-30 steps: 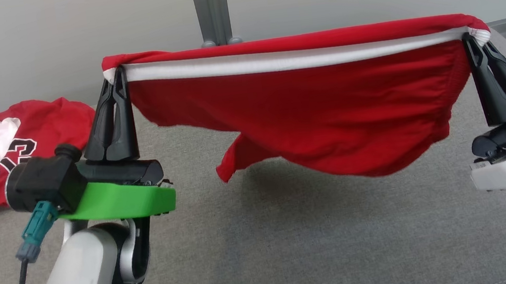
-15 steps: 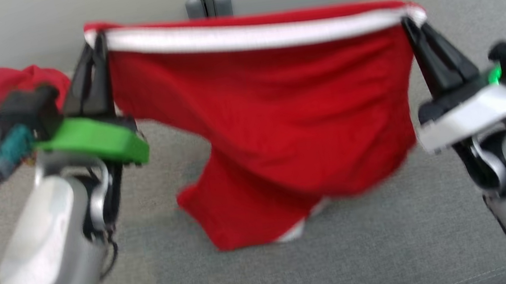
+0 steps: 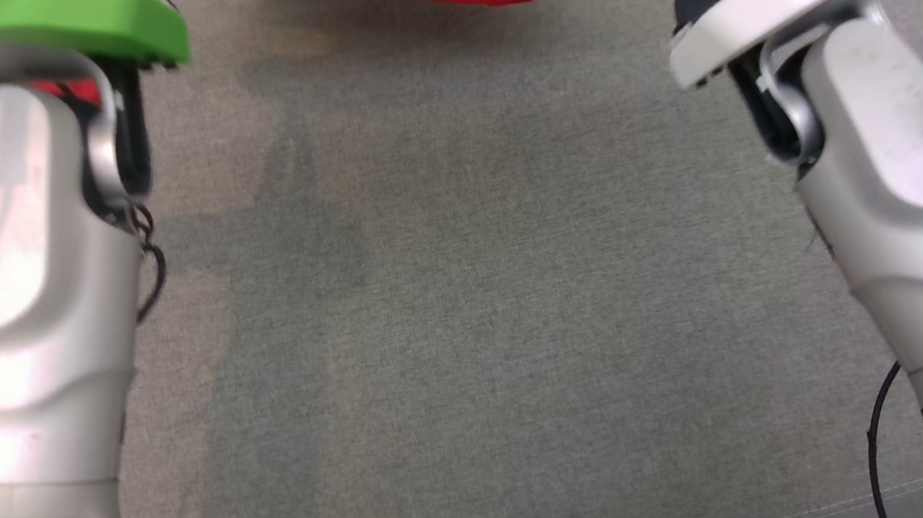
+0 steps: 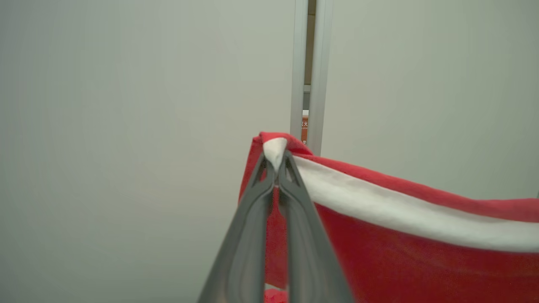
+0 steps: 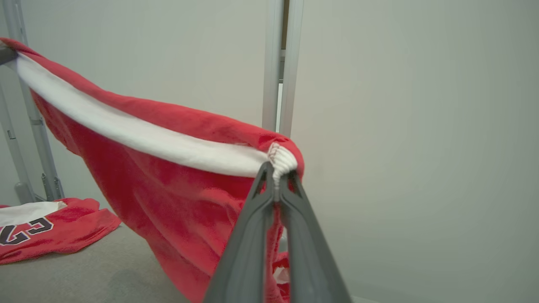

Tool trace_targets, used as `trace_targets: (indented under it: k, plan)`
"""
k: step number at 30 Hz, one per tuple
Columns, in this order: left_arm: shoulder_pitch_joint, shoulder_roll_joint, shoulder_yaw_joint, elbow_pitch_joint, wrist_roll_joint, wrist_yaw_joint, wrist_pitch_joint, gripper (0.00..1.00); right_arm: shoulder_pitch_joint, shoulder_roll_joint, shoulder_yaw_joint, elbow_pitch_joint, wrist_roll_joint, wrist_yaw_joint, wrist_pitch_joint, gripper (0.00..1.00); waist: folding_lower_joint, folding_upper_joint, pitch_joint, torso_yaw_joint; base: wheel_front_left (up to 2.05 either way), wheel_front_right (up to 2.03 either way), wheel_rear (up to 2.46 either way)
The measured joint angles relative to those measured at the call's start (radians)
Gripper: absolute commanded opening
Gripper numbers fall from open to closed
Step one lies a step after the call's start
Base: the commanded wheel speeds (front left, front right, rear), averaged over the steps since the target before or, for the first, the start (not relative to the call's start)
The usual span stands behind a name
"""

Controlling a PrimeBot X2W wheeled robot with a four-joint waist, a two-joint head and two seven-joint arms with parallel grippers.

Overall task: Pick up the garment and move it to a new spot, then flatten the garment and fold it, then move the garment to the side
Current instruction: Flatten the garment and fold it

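Two clenched grips hold the garment (image 5: 168, 189) up off the table for you. In the right wrist view, you see the right gripper (image 5: 276, 179) pinched shut on the bunched end of the white waistband (image 5: 147, 143) at the garment's right corner. Red cloth hangs below it.

The left wrist view gives you the other end. The left gripper (image 4: 276, 170) is shut on the white corner at the left, and the band stretches away to the right. Behind it are a pale wall (image 4: 126, 126) and a metal post (image 4: 307, 63).

The head view adds what the wrist views leave out. The left forearm (image 3: 21, 283) and right forearm (image 3: 902, 157) stand at the near left and right, with the grey surface (image 3: 474, 292) between them. The garment's red lower fold hangs at the far middle, with a shadow beneath it. You cannot tell whether it touches the surface.

A red jersey (image 5: 76, 227) with dark numerals lies on the surface at the far left, well apart from the held garment.
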Motion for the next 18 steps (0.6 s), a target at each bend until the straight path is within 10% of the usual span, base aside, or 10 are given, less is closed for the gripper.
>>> trace_targets:
  k: [8,18]
  plan:
    - [0.211,-0.045,-0.011,0.094,-0.016,-0.047,-0.022,0.0,0.167,0.007,0.084,0.03,0.057,0.0,-0.001,0.0,0.0,0.0,0.076,0.03,0.0,0.0,0.0]
    - [0.507,-0.085,0.127,-0.164,0.045,-0.068,-0.028,0.0,0.42,-0.011,0.071,-0.214,0.124,0.0,-0.001,0.0,0.0,0.0,0.04,0.053,0.0,0.0,0.0]
